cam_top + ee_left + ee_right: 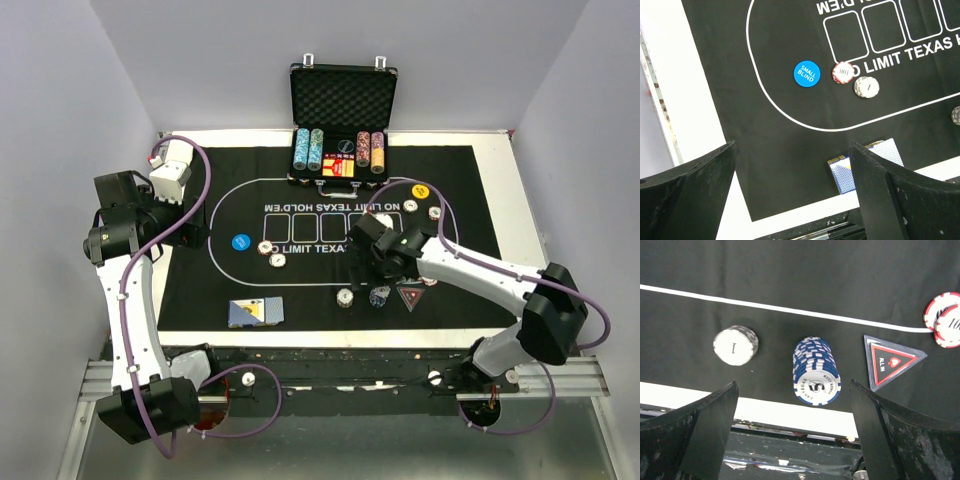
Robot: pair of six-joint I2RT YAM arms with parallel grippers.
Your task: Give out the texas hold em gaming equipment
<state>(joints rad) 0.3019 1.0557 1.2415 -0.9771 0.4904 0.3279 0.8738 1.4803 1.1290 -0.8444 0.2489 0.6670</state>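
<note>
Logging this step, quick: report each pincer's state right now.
Left pincer: open, holding nothing.
Right pincer: open, holding nothing; the blue chip stack stands free below it.

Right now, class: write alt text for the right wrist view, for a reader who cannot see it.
A blue-striped chip stack marked 5 stands on the black mat between the fingers of the open right gripper. A grey-white stack marked 1 is left of it, a red triangular ALL IN marker right of it.
</note>
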